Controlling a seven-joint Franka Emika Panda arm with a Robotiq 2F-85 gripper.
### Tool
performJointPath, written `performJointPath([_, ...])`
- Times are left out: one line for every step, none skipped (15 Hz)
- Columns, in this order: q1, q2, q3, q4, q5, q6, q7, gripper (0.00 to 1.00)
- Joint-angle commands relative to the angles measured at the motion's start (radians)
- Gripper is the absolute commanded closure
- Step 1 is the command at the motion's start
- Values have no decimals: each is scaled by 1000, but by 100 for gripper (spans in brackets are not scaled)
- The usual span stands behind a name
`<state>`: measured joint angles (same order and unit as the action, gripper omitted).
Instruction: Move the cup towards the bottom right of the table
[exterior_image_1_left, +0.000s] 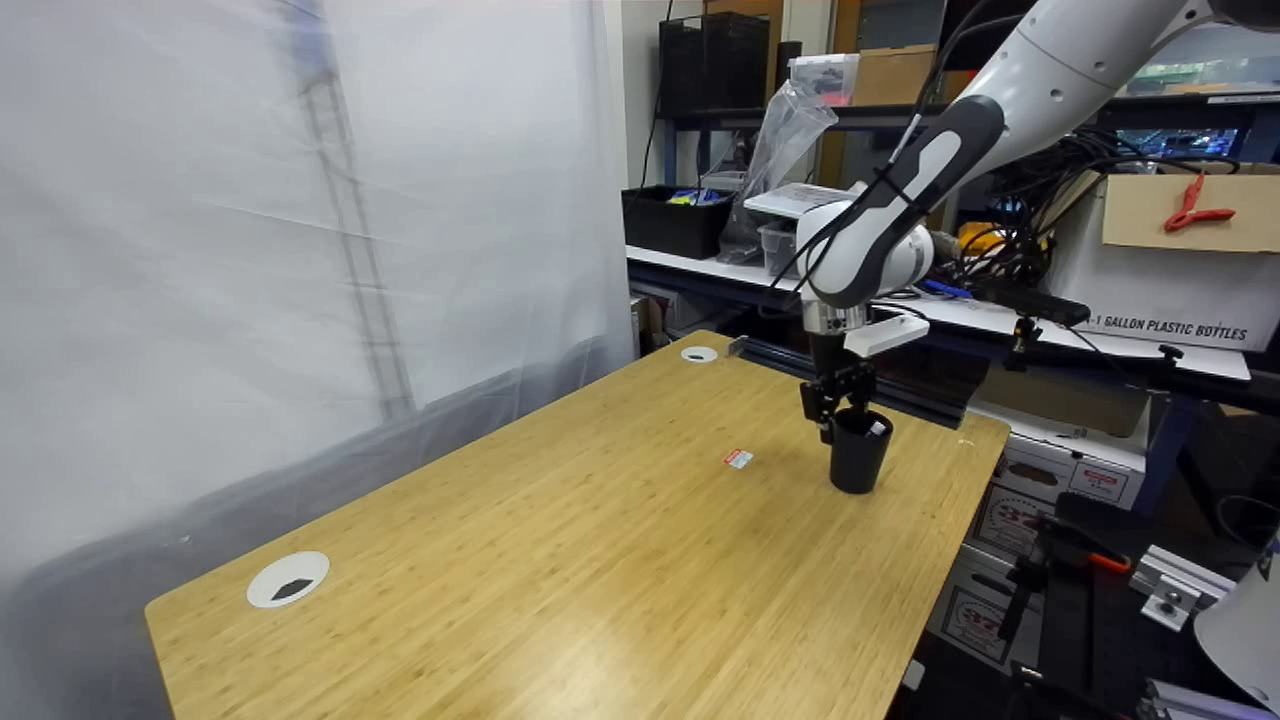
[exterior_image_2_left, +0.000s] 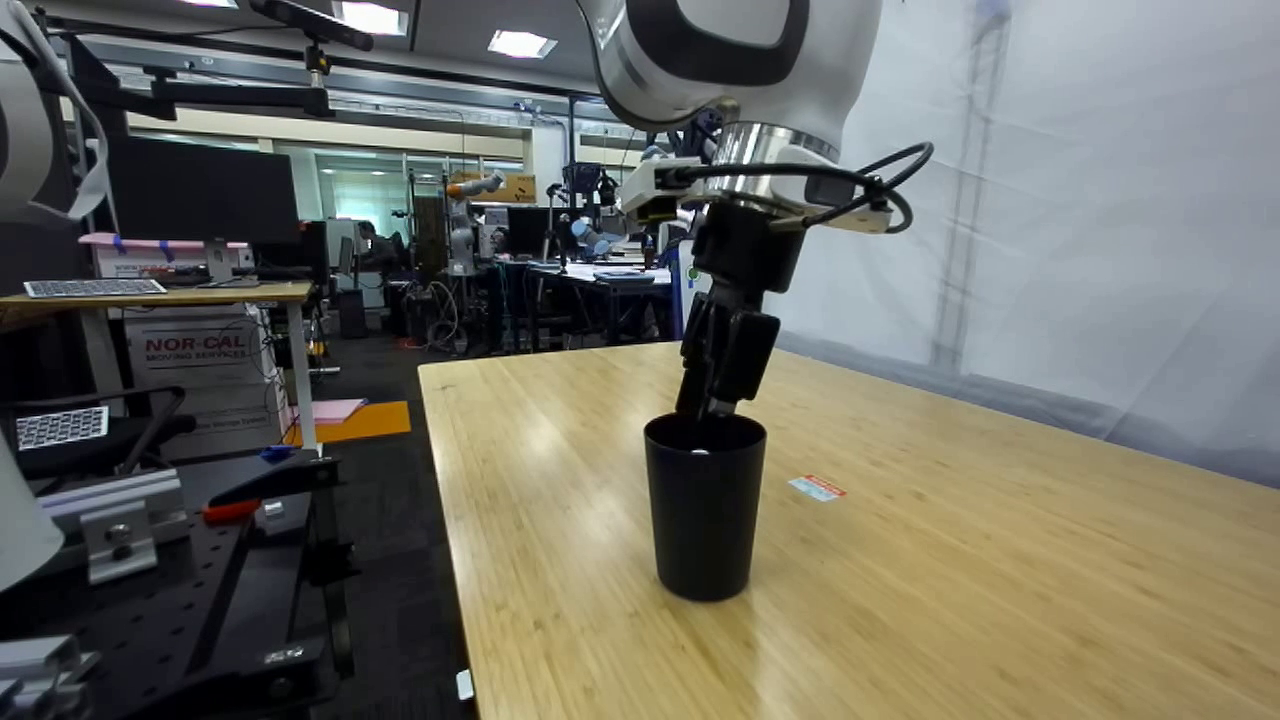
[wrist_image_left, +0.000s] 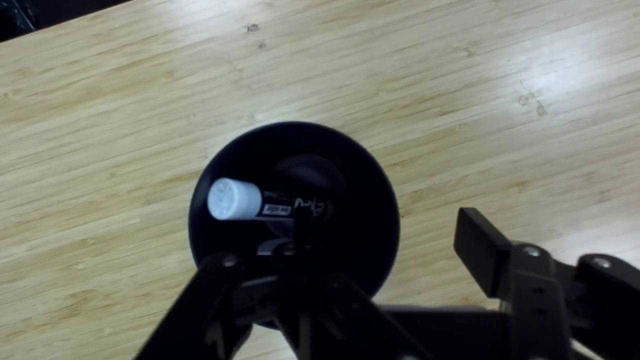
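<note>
The black cup (exterior_image_1_left: 857, 462) stands upright on the light wood table (exterior_image_1_left: 560, 560), near the robot's end. It also shows in an exterior view (exterior_image_2_left: 705, 530) and from above in the wrist view (wrist_image_left: 365, 200). A dark marker with a white cap (wrist_image_left: 235, 200) leans inside the cup. My gripper (wrist_image_left: 391, 240) is open and pointing down at the cup, also seen in both exterior views (exterior_image_1_left: 840, 415) (exterior_image_2_left: 712, 400). One finger reaches inside the cup's mouth; the other is outside, past the rim, with a gap to the wall. The inner fingertip is hard to see against the dark interior.
A small red and white label (exterior_image_1_left: 738, 458) lies on the table beside the cup. White ring-shaped discs (exterior_image_1_left: 262, 590) (exterior_image_1_left: 699, 354) sit along the far long edge, by a translucent white curtain (exterior_image_1_left: 480, 200). A cluttered workbench (exterior_image_1_left: 1200, 360) stands behind the table.
</note>
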<state>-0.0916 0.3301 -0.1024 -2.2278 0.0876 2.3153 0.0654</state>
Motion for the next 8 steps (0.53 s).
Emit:
performJointPath([1,-29,6,11,-4,-23,3,0])
performJointPath([5,-41,6,17,-9,-42,11,0])
performJointPath([11,-49,4,26,-20,-62,23,0])
performJointPath([16,-57,3,36,-28,-82,33,0])
performJointPath([21,-64,2,47,-38,-108,48,0])
performJointPath([26,-70,2,57,-47,-134,61,0])
performJointPath([30,-78,3,66,-53,-158,72,0])
performJointPath([34,-84,5,75,-61,-178,81,0])
